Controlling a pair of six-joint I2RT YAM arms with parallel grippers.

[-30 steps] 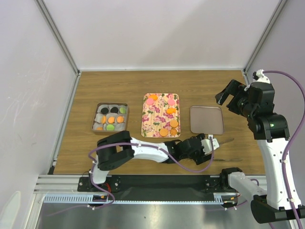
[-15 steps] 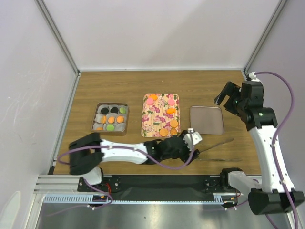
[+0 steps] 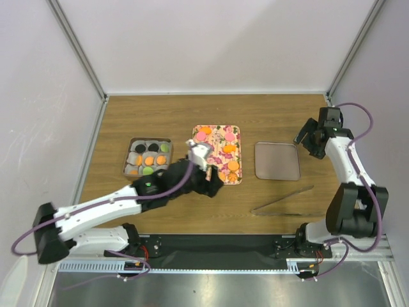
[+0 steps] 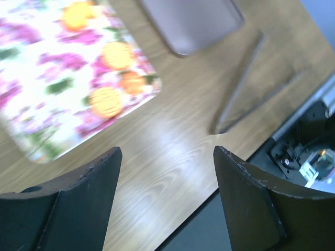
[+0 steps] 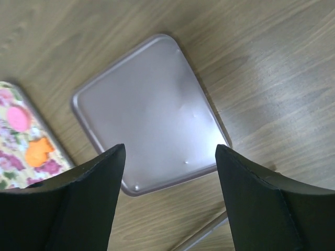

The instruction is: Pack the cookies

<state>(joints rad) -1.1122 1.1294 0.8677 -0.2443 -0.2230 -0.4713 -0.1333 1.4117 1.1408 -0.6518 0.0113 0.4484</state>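
Tabletop (image 3: 255, 115): brown wood, filling the middle of my overhead view.
Left arm (image 3: 108, 204): I see it reach from lower left to centre. The left jaws stand wide apart and empty at the tray's lower edge.
Right arm (image 3: 348, 166): right edge. The right jaws gape, gripping nothing, by the lid's upper right corner.
Tray (image 3: 215, 144): floral, centre.
Lid (image 3: 277, 160): grey, just right of the tray.
Tin (image 3: 128, 157): left of the tray.
Tongs (image 3: 281, 200): lower right, below the lid.
Cookies (image 3: 151, 161): orange, green and black in the tin; orange and pink on the tray.
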